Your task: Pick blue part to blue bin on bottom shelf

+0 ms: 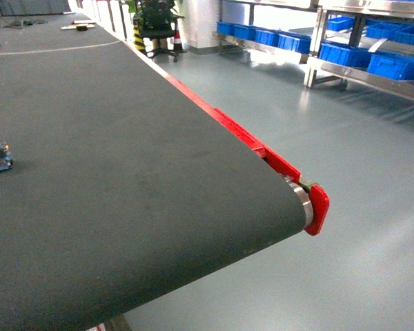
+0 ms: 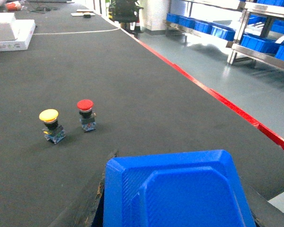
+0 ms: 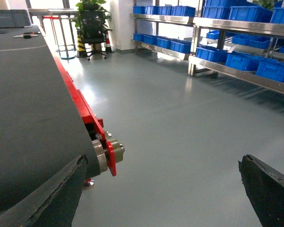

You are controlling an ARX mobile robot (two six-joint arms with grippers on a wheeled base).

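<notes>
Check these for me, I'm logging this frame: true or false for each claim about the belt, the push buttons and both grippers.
1. The left gripper holds a blue part. True.
2. Two push buttons stand on the conveyor belt, a yellow push button and a red push button. True.
3. The two buttons touch each other. False: a gap of belt separates them.
4. The right gripper grips a blue bin. False: its fingers are spread over bare floor.
5. The blue bins sit on the belt. False: they sit on steel racks.

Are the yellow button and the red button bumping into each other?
Apart. In the left wrist view the yellow button and the red button stand side by side on the dark belt, with a strip of bare belt plainly visible between them.
</notes>
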